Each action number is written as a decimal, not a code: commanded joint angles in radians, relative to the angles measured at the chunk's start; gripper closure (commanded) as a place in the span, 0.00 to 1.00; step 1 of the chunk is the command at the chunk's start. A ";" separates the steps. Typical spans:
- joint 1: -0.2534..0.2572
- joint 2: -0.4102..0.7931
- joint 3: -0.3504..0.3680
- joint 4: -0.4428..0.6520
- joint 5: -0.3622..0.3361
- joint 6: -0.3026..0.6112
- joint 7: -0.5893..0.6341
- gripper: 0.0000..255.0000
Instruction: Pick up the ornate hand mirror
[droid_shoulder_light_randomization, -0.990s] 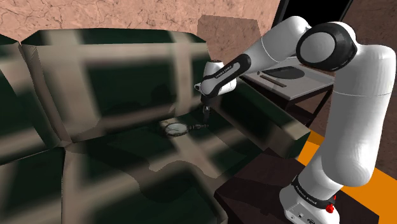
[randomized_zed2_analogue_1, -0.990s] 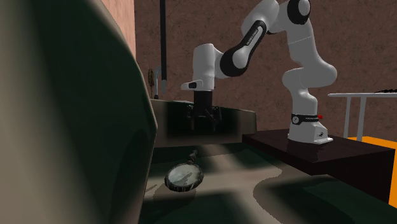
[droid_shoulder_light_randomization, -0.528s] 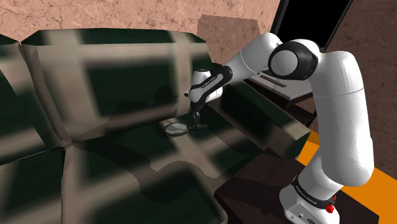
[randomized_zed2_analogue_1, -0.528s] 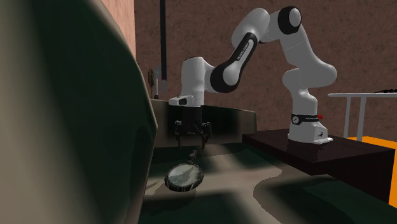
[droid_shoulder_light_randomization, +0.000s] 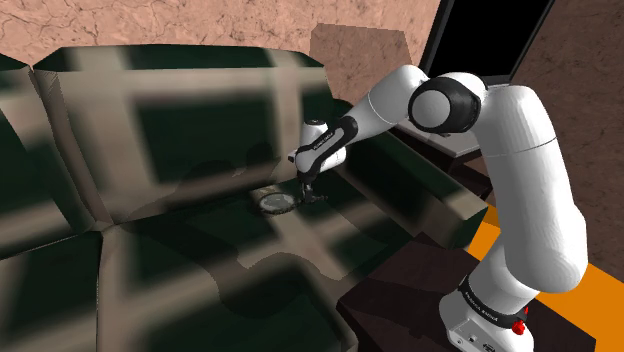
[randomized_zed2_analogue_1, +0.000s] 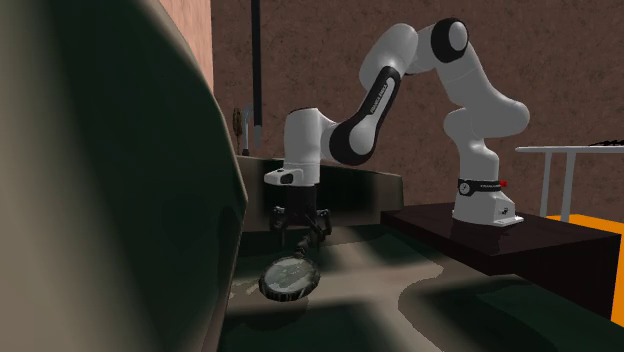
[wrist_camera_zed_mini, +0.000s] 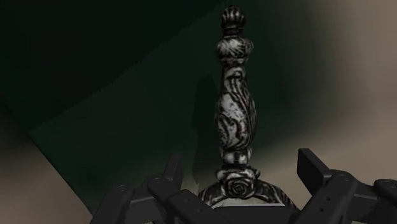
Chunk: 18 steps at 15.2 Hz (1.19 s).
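The ornate hand mirror (droid_shoulder_light_randomization: 275, 200) lies flat on the sofa's seat cushion, a round glass in a dark carved frame (randomized_zed2_analogue_1: 290, 277). Its carved, silvery-black handle (wrist_camera_zed_mini: 235, 108) points away from the gripper in the wrist view. My gripper (droid_shoulder_light_randomization: 309, 192) points down just above the handle, close to the cushion (randomized_zed2_analogue_1: 298, 236). It is open (wrist_camera_zed_mini: 242, 170): one black finger (wrist_camera_zed_mini: 172, 169) stands on each side of the handle where it joins the frame, with a gap on both sides. Nothing is held.
The sofa (droid_shoulder_light_randomization: 150, 120) is checked dark green and beige, with a tall backrest behind the mirror and an armrest (droid_shoulder_light_randomization: 420, 195) toward the stand. A grey side table (droid_shoulder_light_randomization: 462, 135) stands beyond the armrest. The dark stand (droid_shoulder_light_randomization: 400, 300) sits on an orange floor.
The arm has swung toward the shoulder view's left and come down. The gripper went from above the armrest side to low over the mirror's handle. The mirror has not moved.
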 joint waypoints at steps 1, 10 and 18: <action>0.000 0.007 0.000 0.003 0.000 0.005 0.000 0.00; 0.000 0.007 0.000 0.002 0.000 0.006 -0.001 1.00; 0.003 -0.069 -0.003 -0.015 -0.003 -0.053 0.003 1.00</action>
